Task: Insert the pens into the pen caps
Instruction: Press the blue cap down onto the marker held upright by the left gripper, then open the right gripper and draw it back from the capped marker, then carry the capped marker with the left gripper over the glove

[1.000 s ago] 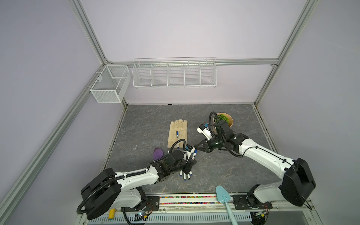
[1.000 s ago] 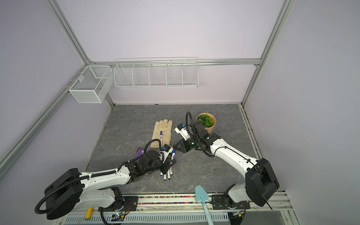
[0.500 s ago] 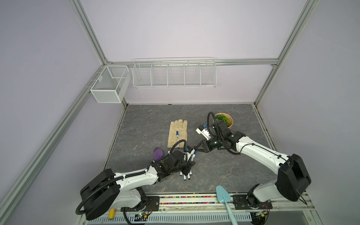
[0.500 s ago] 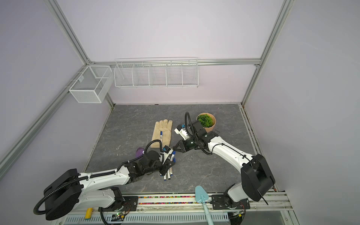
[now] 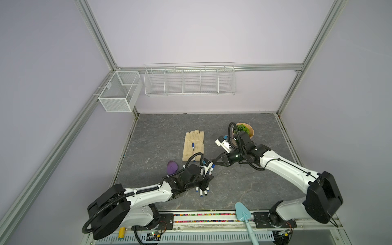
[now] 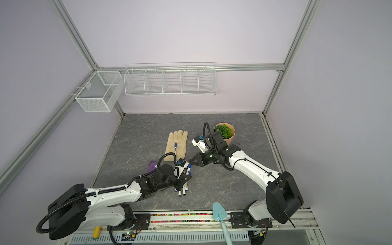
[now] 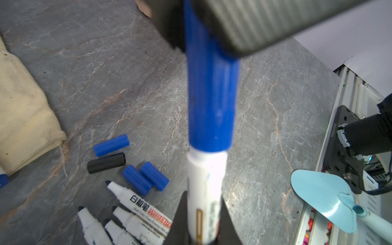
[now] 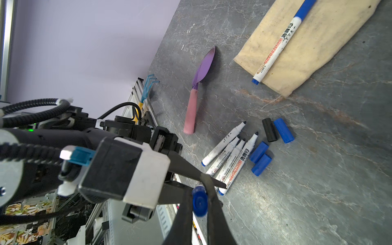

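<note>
– Pen position at that frame?
– Slim white plastic marker pen [image 7: 206, 180] was off the table, gripped at both ends. Left gripper [image 7: 203, 216] was pinched on the white barrel. Right gripper [image 8: 199, 203] was pinched on the smooth blue cylindrical plastic cap [image 7: 212, 95] at its nose.
– Cap seated?
– Cap's open end met the barrel shoulder in the left wrist view. Fully home or not, couldn't tell.
– Where over the table?
– Both top views had the pen [image 5: 211, 170] in the air near the front middle, between the cuff of the flat beige fabric glove [image 5: 188, 148] and the loose pile.
– Pile contents?
– Four uncapped white marker pens [image 8: 238, 163] lay side by side on the grey marble-pattern tabletop [image 8: 318, 191], tips bare. Just beside the tips were three short blue plastic caps [image 8: 283, 130] and one short black plastic cap [image 8: 269, 129], all lying flat.
– Sixth pen?
– Capped blue-and-white marker [image 8: 280, 40] lay on the glove, apart from the pile.
– Anything else nearby?
– Purple-bladed trowel with pink handle [image 8: 194, 101] lay beside the pile, touching none of it. Green plant in a tan pot [image 5: 251, 132] stood just behind the right wrist.
</note>
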Robot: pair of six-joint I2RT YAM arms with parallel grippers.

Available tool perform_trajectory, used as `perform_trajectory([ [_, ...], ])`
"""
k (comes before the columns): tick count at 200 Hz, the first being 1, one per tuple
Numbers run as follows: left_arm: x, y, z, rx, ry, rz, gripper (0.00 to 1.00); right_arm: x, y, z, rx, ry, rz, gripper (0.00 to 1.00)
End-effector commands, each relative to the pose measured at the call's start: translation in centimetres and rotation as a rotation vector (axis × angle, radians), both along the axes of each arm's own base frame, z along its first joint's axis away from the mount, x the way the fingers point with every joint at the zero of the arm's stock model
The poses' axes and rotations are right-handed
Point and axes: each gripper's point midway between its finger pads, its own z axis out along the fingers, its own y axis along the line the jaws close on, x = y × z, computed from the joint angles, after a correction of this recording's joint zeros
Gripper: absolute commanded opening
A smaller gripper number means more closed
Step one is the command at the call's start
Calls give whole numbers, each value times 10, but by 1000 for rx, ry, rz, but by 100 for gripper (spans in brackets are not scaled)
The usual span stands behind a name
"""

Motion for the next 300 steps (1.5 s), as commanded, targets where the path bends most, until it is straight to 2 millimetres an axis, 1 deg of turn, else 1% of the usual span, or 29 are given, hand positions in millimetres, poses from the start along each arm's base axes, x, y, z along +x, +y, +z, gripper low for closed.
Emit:
perform_trajectory([
  [1,40,-23,98,-275,-196,100,0,-83,-2,-23,-47,251,197,8],
  [23,40,-25,96,-253,-200,85,0,-89,-3,-27,-73,265,205,8],
  [51,39,-24,96,-222,-228,65,0,-90,-5,-28,-90,273,202,8],
  [96,35,-21,106,-206,-313,26,0,-88,-2,-31,-106,295,205,8],
  [117,33,-21,121,-275,-324,30,0,-84,-1,-37,-124,294,192,8],
  [134,37,-13,136,-396,-292,111,0,-81,1,-44,-130,302,185,8],
  [147,35,-8,146,-470,-299,127,0,-80,3,-48,-133,307,185,8],
  [160,35,-6,148,-502,-293,136,0,-78,2,-51,-140,307,182,8],
  [183,38,-1,145,-503,-261,162,0,-72,2,-57,-141,315,169,8],
  [202,41,4,137,-471,-245,196,0,-63,1,-60,-146,316,137,8],
  [220,46,10,120,-412,-207,242,0,-43,-5,-60,-150,288,64,12],
  [225,47,12,114,-397,-192,256,0,-37,-7,-59,-146,280,40,15],
  [227,48,13,112,-391,-185,262,0,-33,-7,-57,-142,269,23,19],
  [231,49,15,107,-382,-171,274,0,-28,-9,-56,-139,263,2,22],
  [234,50,16,104,-376,-160,280,0,-22,-10,-53,-128,249,-22,29],
  [237,51,18,101,-373,-147,290,0,-18,-11,-51,-120,239,-38,33],
  [238,52,18,99,-370,-143,295,0,-18,-11,-51,-120,239,-38,33],
  [239,53,19,98,-369,-138,298,0,-15,-12,-49,-116,232,-52,36],
  [240,53,19,97,-369,-133,301,0,-14,-12,-48,-113,228,-56,37],
  [247,57,24,89,-360,-99,333,0,-4,-16,-43,-103,201,-103,44],
  [252,61,28,85,-359,-76,361,0,3,-19,-39,-98,181,-137,47],
  [264,73,41,73,-340,-29,442,0,17,-27,-33,-96,134,-210,49],
  [280,89,60,60,-290,8,548,0,29,-41,-32,-129,78,-290,49],
  [300,107,78,48,-195,33,625,0,32,-50,-34,-162,48,-331,48],
])
